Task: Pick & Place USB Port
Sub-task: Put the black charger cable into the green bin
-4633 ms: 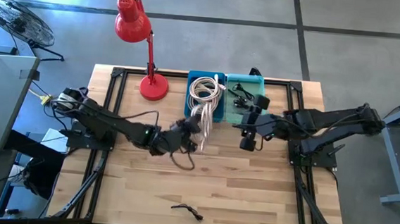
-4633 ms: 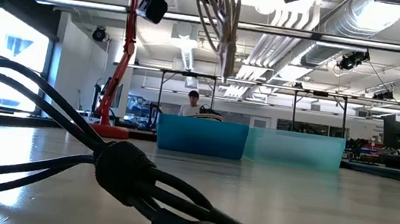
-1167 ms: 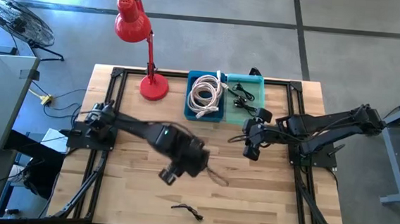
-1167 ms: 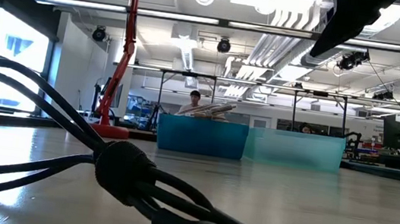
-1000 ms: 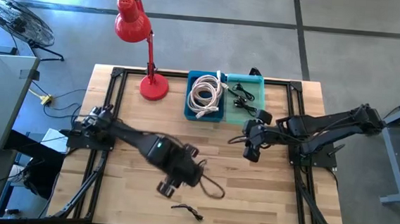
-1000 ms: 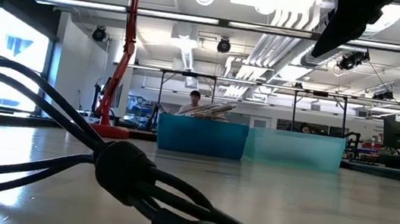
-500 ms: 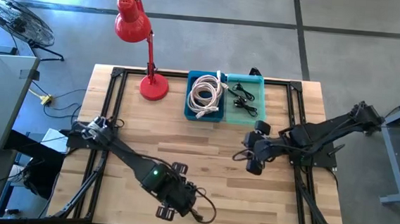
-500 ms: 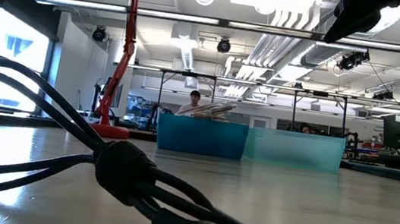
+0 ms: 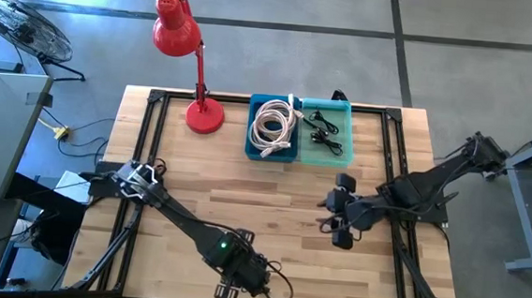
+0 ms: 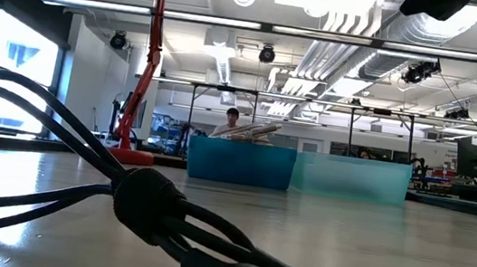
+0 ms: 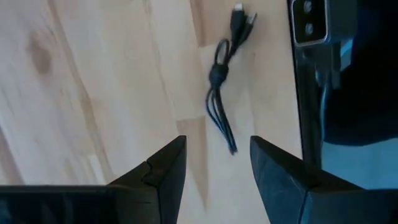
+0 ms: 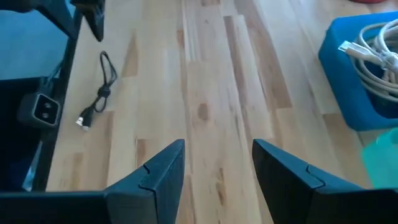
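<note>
**USB cable on worktop, unheld**

Black USB cable [image 11: 221,74]: lying near worktop [image 9: 188,195] front edge, beneath left tool [image 9: 235,288], jaws wide, empty. Right tool [image 9: 339,222]: jaws wide, empty, mid-worktop. Blue bin [image 9: 270,154]: white cables.

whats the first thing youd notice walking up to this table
The red desk lamp at the table's back left corner stands out most. Beside it sit a blue bin of coiled white cable and a teal bin holding black cables. The left gripper, open, hangs over a small black USB cable at the near edge.
</note>
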